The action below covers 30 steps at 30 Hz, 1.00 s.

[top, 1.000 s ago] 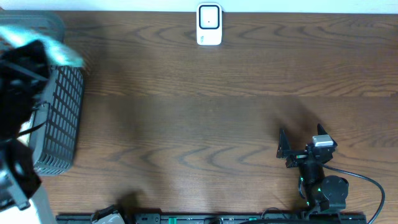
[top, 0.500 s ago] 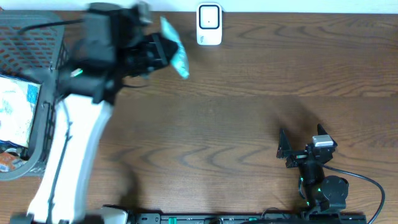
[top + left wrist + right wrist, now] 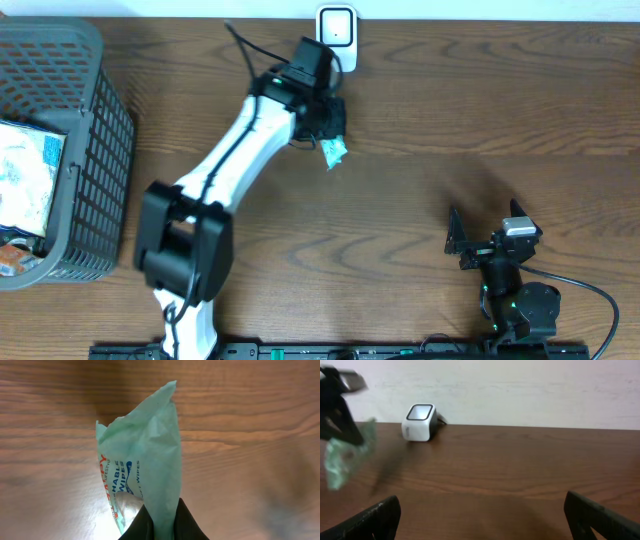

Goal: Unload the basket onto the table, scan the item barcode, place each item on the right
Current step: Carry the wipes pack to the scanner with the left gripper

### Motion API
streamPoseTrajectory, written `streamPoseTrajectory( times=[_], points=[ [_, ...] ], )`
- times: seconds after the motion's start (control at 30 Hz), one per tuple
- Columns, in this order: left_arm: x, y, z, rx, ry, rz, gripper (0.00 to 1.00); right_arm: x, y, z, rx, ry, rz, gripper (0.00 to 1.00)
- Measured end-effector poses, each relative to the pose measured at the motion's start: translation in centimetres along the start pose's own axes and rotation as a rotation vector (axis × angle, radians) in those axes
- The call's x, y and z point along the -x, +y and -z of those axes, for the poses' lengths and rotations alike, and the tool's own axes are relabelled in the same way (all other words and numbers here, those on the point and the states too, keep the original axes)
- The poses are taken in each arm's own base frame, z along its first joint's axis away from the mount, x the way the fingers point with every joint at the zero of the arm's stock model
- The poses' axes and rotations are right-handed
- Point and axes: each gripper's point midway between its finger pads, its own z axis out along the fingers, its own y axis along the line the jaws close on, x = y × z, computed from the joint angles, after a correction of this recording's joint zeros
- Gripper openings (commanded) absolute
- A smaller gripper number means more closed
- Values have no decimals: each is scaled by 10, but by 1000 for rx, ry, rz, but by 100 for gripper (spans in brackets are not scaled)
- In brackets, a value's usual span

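A: Left claw (image 3: pixel 327 128) pinches the wipes packet (image 3: pixel 335 152) above the desk (image 3: pixel 400 280), just short of the scanner (image 3: pixel 337 40).

B: Pickup looks done, then; the barcode is not yet presented. Right claw (image 3: pixel 484 222) gapes idle.

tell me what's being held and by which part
The left gripper pinches the green wipes packet by one end; the right gripper is open, holding nothing.

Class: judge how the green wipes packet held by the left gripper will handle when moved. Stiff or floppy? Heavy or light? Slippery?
Probably floppy: the wipes packet looks creased and folded where the left gripper pinches one edge. Likely light, since that small pinch carries it. Its film shows a shiny patch, so it may slip or twist.
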Motion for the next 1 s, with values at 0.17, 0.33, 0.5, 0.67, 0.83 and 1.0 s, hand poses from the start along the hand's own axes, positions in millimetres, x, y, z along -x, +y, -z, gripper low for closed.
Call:
streamPoseTrajectory(
  times=[0.17, 0.33, 0.5, 0.67, 0.83, 1.0],
  points=[
    [-6, -3, -33, 8, 23, -40, 8, 0, 0, 0, 0, 0, 0, 99],
    [7, -11, -37, -19, -33, -61, 8, 0, 0, 0, 0, 0, 0, 99],
    [22, -19, -36, -47, -92, -93, 8, 0, 0, 0, 0, 0, 0, 99],
    [24, -21, -35, -50, -104, -156, 8, 0, 0, 0, 0, 0, 0, 99],
    [23, -23, -36, -50, -105, -197, 13, 0, 0, 0, 0, 0, 0, 99],
    [21, -26, -37, -51, -104, -226, 49, 0, 0, 0, 0, 0, 0, 99]
  ],
)
